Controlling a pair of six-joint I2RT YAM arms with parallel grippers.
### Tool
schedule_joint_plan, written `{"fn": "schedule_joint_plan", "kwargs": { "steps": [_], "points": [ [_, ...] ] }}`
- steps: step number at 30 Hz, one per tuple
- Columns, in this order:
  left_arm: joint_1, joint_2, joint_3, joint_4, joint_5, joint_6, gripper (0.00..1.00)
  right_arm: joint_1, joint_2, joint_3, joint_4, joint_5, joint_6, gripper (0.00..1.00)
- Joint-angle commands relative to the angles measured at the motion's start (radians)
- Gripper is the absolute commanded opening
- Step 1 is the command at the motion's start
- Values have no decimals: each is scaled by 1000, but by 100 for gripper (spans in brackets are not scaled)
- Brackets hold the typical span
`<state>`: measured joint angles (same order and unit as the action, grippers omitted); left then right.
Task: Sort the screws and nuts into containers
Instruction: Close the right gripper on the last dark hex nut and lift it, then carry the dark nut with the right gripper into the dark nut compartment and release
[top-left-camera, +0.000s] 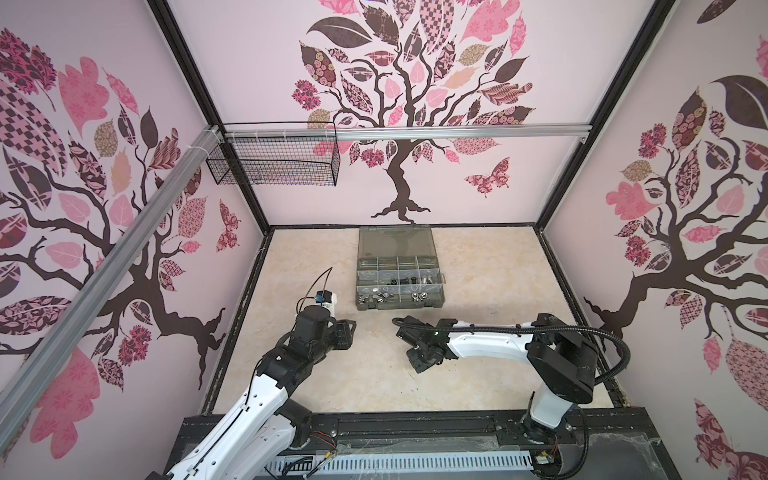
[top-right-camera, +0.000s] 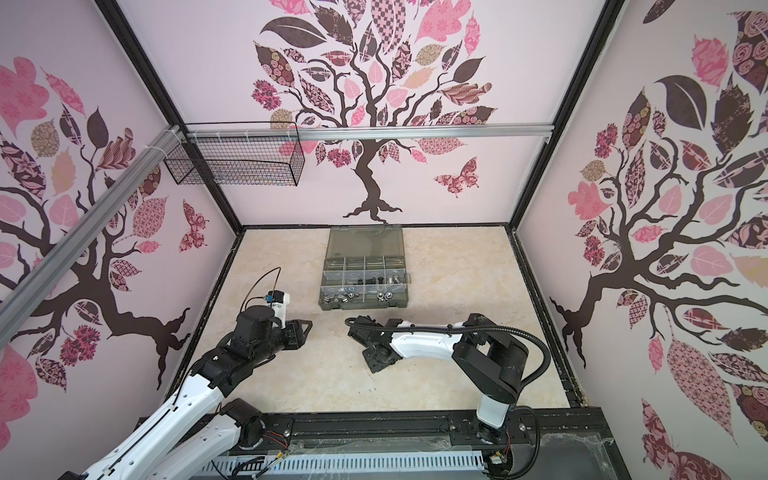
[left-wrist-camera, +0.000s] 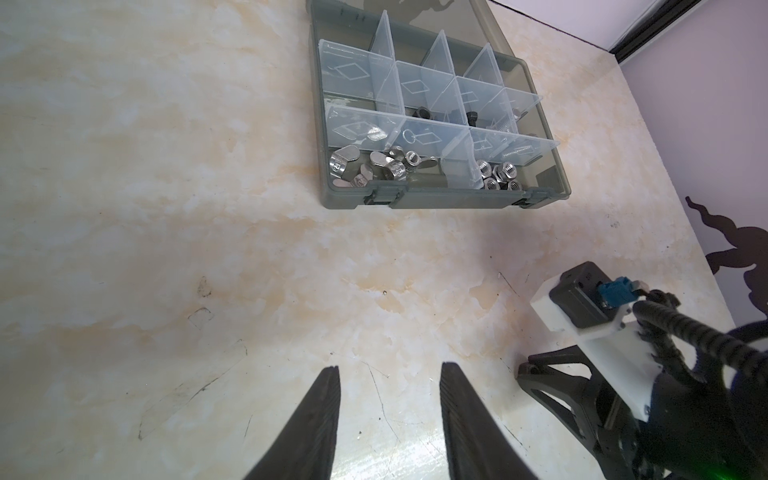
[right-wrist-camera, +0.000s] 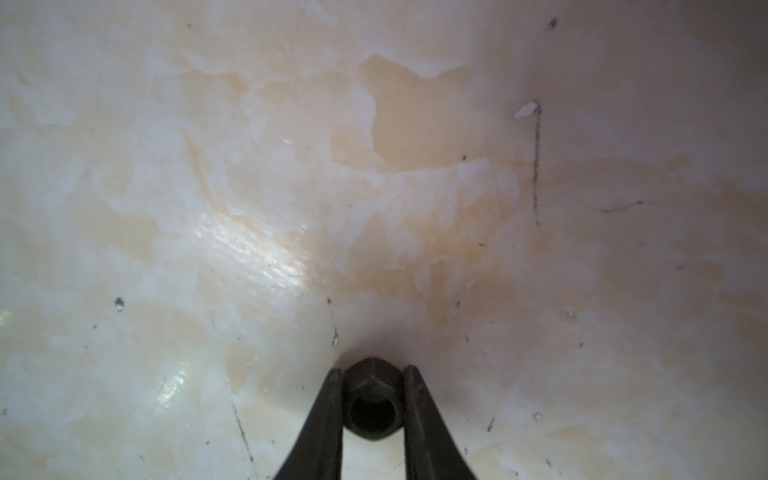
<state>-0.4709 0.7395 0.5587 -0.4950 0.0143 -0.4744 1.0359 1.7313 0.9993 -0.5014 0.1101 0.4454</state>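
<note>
Right, in its wrist view we see the right gripper at bottom ctr of the frame. Its jaws are narrow and clamped on a black hex nut, one finger each side, w/ the threaded hole facing the camera. The nut sits right at the marble-look tabletop; we can't tell if it touches. In a top view that gripper points down at lower ctr, w/ the nut hidden under it.

The left gripper shows at bottom ctr of its own wrist view. Its jaws are moderately apart w/ nothing btwn them, over bare tabletop.

Further out, the organiser case lies at upper ctr of that frame, lid open, well apart from both grippers. Its nearest row holds silver wing nuts in one compartment and silver hex nuts in the next. The row behind has another black nut, a black screw and a silver screw seen thru a divider, each in a separate compartment.
</note>
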Motion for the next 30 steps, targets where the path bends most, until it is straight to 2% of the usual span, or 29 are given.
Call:
{"fn": "schedule_joint_plan", "kwargs": {
  "steps": [1,8,14,17,22,27,30],
  "points": [
    [2,0,-25,24,13,-4,43,7,22,26,-25,17,-1,20],
    [2,-3,-19,17,13,-5,43,-9,-44,78,-40,49,-61,19],
    [2,-15,-16,12,19,-14,43,-166,-37,291,-24,19,-208,19],
    [2,-19,-16,13,24,-23,43,-236,35,416,37,13,-263,19],
    [2,-15,-16,19,37,-38,43,-319,231,655,95,-29,-277,20],
    [-1,-15,-22,24,45,-52,43,-329,432,868,24,-39,-293,20],
    [-1,-13,-26,30,47,-57,42,-330,500,917,3,-39,-293,20]
  ]
}}
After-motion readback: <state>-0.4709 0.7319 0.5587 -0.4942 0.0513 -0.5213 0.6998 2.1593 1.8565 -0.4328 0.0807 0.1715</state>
